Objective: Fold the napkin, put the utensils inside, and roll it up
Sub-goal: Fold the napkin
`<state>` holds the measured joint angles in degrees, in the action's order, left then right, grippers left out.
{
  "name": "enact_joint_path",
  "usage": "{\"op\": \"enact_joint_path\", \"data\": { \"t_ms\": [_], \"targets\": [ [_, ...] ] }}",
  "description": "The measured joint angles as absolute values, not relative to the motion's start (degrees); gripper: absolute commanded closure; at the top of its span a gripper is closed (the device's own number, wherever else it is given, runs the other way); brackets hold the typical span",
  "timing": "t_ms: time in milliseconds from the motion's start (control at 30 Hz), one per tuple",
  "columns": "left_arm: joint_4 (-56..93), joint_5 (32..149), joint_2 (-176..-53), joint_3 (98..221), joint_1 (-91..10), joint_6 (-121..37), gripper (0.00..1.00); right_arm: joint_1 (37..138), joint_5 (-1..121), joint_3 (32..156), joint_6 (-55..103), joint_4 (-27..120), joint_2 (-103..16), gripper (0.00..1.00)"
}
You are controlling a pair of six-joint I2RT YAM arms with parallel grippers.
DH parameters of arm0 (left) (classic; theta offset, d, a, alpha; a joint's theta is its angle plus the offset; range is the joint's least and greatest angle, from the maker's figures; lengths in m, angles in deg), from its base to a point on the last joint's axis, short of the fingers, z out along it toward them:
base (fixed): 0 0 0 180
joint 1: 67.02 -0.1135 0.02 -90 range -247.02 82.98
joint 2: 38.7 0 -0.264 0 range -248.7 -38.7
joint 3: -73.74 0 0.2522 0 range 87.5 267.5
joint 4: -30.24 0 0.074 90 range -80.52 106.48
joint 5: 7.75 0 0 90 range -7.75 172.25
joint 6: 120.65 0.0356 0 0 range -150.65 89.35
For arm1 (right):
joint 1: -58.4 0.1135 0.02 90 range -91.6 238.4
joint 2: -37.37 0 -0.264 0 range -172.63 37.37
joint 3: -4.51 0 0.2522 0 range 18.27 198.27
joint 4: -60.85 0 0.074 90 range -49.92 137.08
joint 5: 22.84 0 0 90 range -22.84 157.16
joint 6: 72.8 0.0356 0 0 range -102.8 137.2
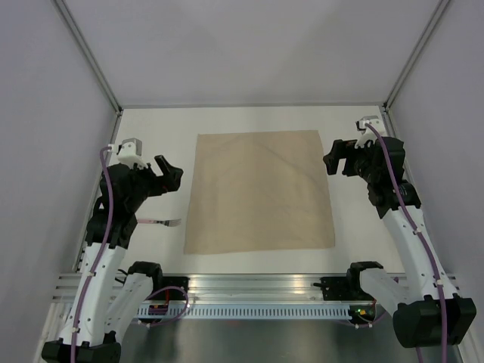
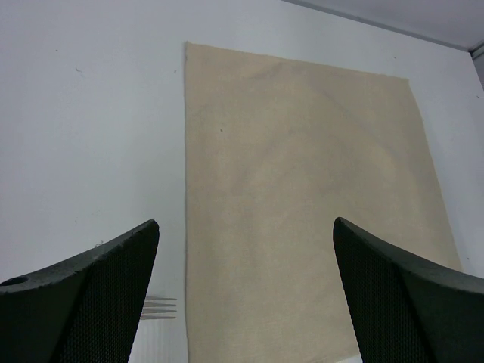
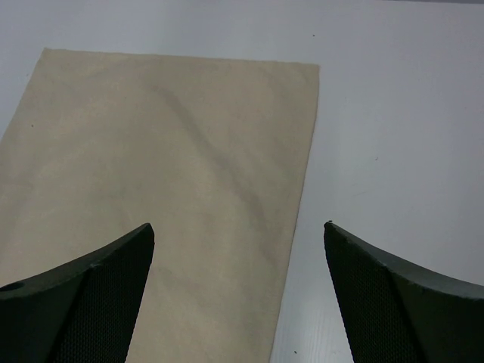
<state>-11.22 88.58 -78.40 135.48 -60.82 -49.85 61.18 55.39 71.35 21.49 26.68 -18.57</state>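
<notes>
The beige napkin (image 1: pixel 259 192) lies flat and unfolded in the middle of the white table. It also shows in the left wrist view (image 2: pixel 302 197) and the right wrist view (image 3: pixel 166 181). A silvery fork (image 1: pixel 162 222) lies on the table left of the napkin, partly under my left arm; its tines show in the left wrist view (image 2: pixel 159 307). My left gripper (image 1: pixel 170 175) is open and empty, above the table left of the napkin. My right gripper (image 1: pixel 333 157) is open and empty, by the napkin's far right corner.
Grey walls with metal posts (image 1: pixel 91 60) enclose the table on three sides. A slotted metal rail (image 1: pixel 257 291) runs along the near edge, holding both arm bases.
</notes>
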Motion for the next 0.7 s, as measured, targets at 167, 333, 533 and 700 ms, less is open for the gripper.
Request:
{"op": "enact_joint_path", "data": {
  "t_ms": [167, 333, 533, 700],
  "targets": [
    [-11.5, 89.5, -79.7, 136.4, -60.3, -49.9, 0.00, 61.2, 55.0, 71.3, 20.1, 26.5, -17.8, 0.02],
    [-11.2, 84.4, -84.6, 141.1, -46.9, -49.9, 0.00, 61.2, 56.9, 72.5, 19.3, 26.0, -19.6, 0.02],
    [-5.1, 73.9, -95.2, 143.6, -23.9, -50.8, 0.02, 61.2, 59.7, 73.5, 19.3, 25.6, -23.4, 0.02],
    [2.2, 68.1, -113.3, 145.8, -9.7, -51.3, 0.07, 61.2, 62.1, 74.1, 19.4, 25.7, -23.8, 0.02]
  ]
}}
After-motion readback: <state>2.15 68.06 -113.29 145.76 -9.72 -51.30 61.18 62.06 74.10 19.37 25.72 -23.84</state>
